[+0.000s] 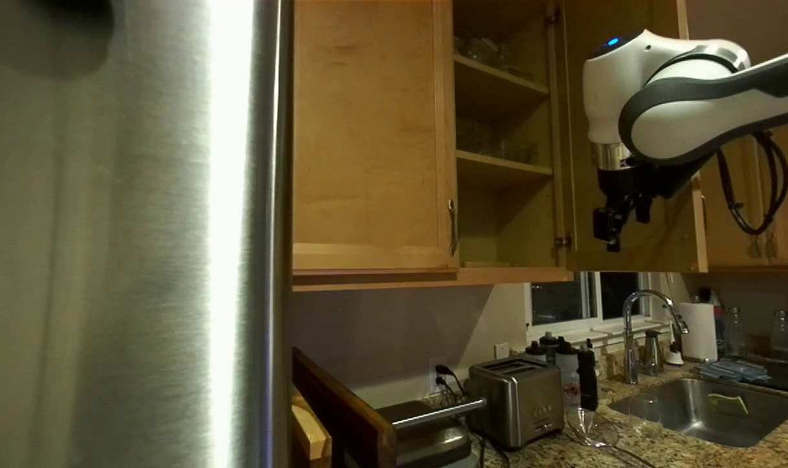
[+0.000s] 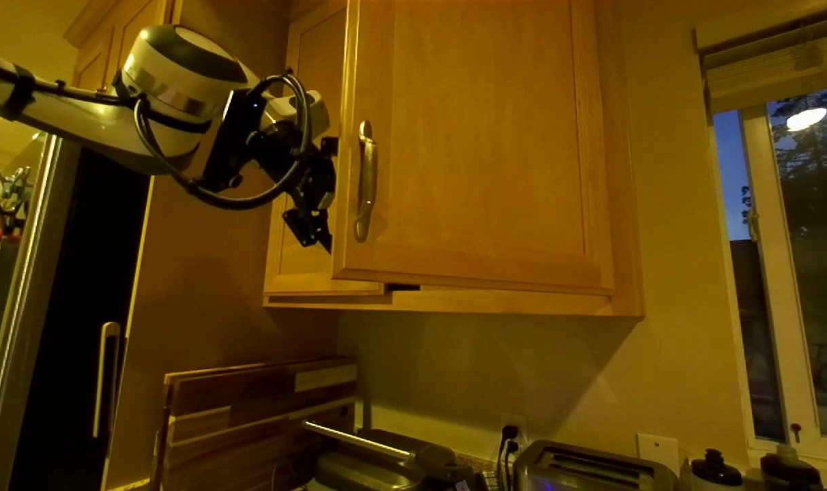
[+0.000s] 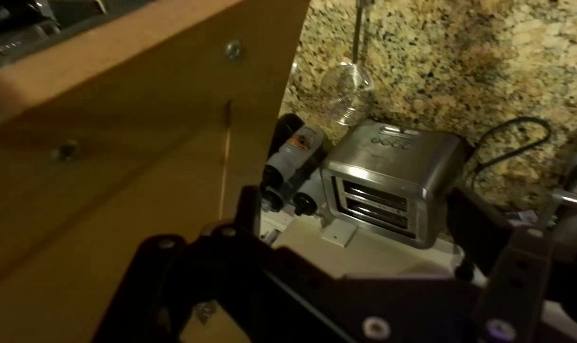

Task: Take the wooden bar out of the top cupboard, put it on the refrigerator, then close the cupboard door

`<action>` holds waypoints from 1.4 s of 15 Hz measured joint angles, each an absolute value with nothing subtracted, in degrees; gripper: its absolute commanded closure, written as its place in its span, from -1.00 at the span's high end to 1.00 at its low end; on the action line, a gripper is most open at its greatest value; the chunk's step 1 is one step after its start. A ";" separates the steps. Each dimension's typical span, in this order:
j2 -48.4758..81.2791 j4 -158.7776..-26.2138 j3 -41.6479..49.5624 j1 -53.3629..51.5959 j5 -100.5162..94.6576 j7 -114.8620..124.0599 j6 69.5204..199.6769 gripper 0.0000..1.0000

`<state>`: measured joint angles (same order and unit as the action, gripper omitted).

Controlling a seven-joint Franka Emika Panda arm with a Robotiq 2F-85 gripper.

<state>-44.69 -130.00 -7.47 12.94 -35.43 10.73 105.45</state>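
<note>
the gripper (image 3: 359,215) is held beside the inner face of the swung-out cupboard door (image 2: 482,150), by which it is partly hidden in an exterior view; whether the door is touched cannot be told. its fingers (image 3: 248,209) are spread wide, the toaster (image 3: 383,157) being seen between them, farther below. on the shelves (image 1: 504,164) of the top cupboard (image 1: 524,227) glassware (image 1: 482,52) is stood, and what seems to be the wooden bar (image 1: 486,264) is seen as a slim pale strip low inside. the foreground is filled at one side by the refrigerator (image 1: 140,260); the counter (image 3: 426,62) is crowded with bottles (image 1: 567,374) and a strainer (image 3: 348,90)
</note>
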 measured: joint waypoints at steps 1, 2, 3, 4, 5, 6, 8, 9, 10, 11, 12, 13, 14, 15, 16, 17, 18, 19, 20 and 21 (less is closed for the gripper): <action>-44.76 -129.99 -7.09 13.36 -37.22 10.96 103.32 1.00; -44.92 -129.98 -6.64 13.75 -39.16 11.27 100.82 1.00; -45.07 -129.97 -6.02 13.86 -40.76 11.41 98.45 1.00; -45.27 -129.96 -5.33 13.89 -42.27 11.51 96.13 1.00; -45.48 -129.95 -4.62 13.88 -43.52 11.52 94.05 1.00; -45.66 -129.95 -3.92 13.80 -44.26 11.52 92.60 1.00; -45.84 -129.84 -2.65 13.05 -44.57 11.46 91.62 1.00; -45.87 -129.67 -2.01 11.96 -44.21 11.37 91.88 1.00; -45.89 -129.44 -1.34 10.42 -43.84 11.30 92.87 1.00; -45.88 -129.12 -0.71 8.66 -43.26 11.21 94.37 1.00; -45.82 -128.75 -0.26 6.98 -42.53 11.17 96.02 1.00; -45.63 -128.35 0.02 5.46 -41.48 11.16 97.94 1.00; -45.20 -127.78 0.17 4.18 -40.00 11.15 99.89 1.00; -44.48 -127.02 0.26 3.15 -38.10 11.11 101.78 1.00; -43.40 -126.06 0.36 2.30 -35.80 11.03 103.76 1.00; -42.07 -125.08 0.48 1.72 -33.34 10.74 105.70 1.00; -40.54 -124.03 0.62 1.38 -30.60 10.09 107.70 1.00; -38.88 -122.97 0.76 1.31 -27.66 9.16 109.75 1.00; -37.17 -121.98 0.91 1.29 -24.69 8.62 111.60 1.00; -35.56 -121.02 0.95 1.29 -22.25 8.53 112.72 1.00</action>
<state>-35.56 -121.02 0.95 1.29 -22.25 8.53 112.72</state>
